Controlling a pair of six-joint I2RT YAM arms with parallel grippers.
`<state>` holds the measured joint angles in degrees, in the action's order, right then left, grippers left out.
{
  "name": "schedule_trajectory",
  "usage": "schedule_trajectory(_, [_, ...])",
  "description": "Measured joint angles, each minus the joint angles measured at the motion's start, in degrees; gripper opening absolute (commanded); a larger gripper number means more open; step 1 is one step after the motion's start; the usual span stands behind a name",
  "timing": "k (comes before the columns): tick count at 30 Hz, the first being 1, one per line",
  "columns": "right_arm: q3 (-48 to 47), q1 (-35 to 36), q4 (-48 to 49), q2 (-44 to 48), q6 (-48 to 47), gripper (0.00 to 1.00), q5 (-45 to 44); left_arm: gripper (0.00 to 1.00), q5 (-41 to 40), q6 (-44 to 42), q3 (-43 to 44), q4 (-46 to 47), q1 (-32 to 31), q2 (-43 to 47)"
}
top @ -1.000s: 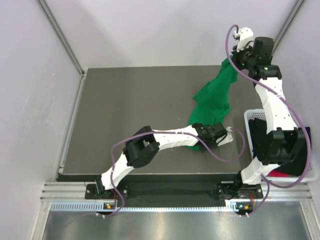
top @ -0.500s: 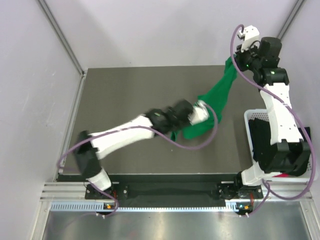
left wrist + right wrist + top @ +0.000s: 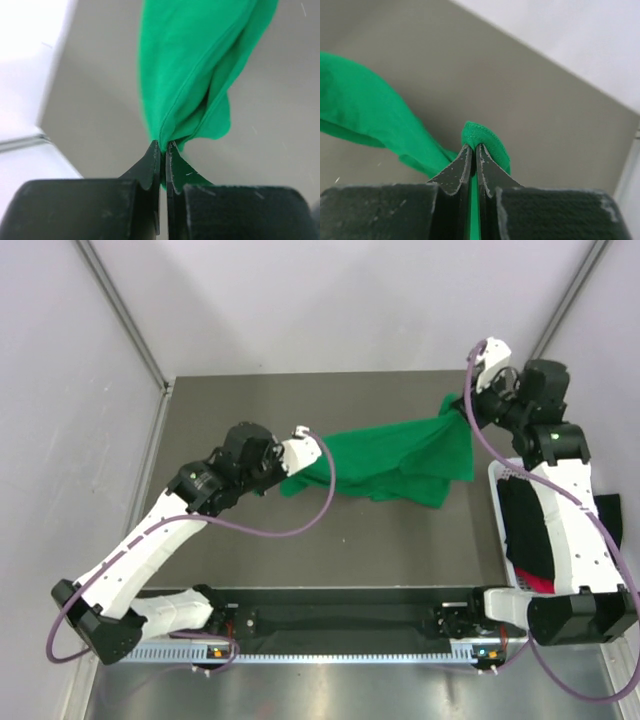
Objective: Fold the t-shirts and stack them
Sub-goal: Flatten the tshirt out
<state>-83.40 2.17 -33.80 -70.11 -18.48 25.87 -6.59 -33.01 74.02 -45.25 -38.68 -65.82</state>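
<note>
Left gripper [image 3: 288,472] is closed on the left end of the green tee [image 3: 400,455]; the left wrist view shows both jaws pressed together with a gathered hem of green cloth [image 3: 195,65] pinched at the tips [image 3: 162,147]. The tee runs from that grip, over the middle of the desk [image 3: 250,540], toward the far right corner. It hangs as a bunched, wrinkled band rather than a flat sheet. Its lower fold sags toward the desk; contact there cannot be confirmed. Right gripper [image 3: 456,406] is closed on the opposite end of the same tee, near the far right corner; the right wrist view shows a small roll of hem caught between its jaws [image 3: 472,147], with the rest of the cloth [image 3: 365,115] trailing away to the left. At the right edge of the desk stands a white basket [image 3: 497,480] holding a black tee [image 3: 525,530] and, at its near end, a red tee [image 3: 540,583], both bunched. Task status, as judged: early. One tee is out and stretched between both arms. No fold is made and no stack exists. Remaining: lay the green tee flat, fold it, then repeat for the black and red tees and stack all three.
</note>
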Motion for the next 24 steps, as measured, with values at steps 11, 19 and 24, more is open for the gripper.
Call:
schedule_trajectory(11, [9.68, 5.16, -1.36, -5.88, -1.81, 0.00, 1.27, 0.01, 1.27, -2.43, -26.10, 2.89, 1.57, 0.90])
schedule_trajectory(19, [3.58, 6.05, 2.43, -24.02, -1.29, 0.00, -2.56, 0.35, 4.46, -2.97, -30.84, 11.13, 8.90, -5.92])
schedule_trajectory(24, [-2.82, 6.23, 3.78, -31.19, -0.79, 0.00, -3.74, 0.45, 7.39, -0.96, -27.71, 12.22, 11.54, -7.26])
